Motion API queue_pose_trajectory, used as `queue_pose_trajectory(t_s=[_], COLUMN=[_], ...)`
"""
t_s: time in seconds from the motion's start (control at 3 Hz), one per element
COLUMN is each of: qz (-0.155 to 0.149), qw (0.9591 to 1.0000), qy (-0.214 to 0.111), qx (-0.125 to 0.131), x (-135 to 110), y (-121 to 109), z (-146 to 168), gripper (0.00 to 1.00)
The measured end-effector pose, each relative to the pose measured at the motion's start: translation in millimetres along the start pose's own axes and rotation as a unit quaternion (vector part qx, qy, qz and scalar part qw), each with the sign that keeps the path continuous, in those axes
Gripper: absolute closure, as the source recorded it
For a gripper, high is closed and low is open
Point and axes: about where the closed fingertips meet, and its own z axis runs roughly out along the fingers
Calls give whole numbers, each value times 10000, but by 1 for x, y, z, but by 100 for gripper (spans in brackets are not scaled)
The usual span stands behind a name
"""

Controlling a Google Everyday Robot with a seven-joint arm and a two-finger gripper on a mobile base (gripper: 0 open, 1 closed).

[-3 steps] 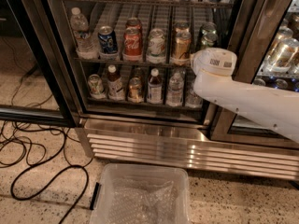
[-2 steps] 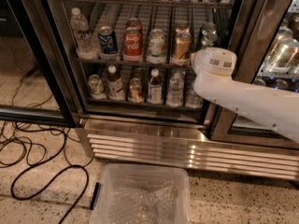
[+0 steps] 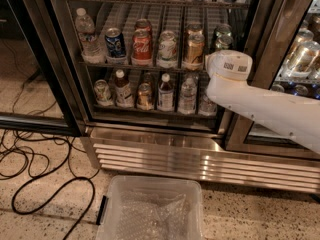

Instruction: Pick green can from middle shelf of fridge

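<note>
Right of centre, the end effector sits just before the green can; apart or together, I cannot tell. It should go in straight, clear of the gold can. Dark, silver-topped and upright, the green can stands at the right end of the middle shelf in the fridge.
</note>
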Motion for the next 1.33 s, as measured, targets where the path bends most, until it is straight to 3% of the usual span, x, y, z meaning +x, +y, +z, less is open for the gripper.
queue_pose_trajectory(t_s=[1.33], qz=[71], qw=[9998], qy=[-32], qx=[199], x=[-2], y=[-5], z=[32], gripper=[40])
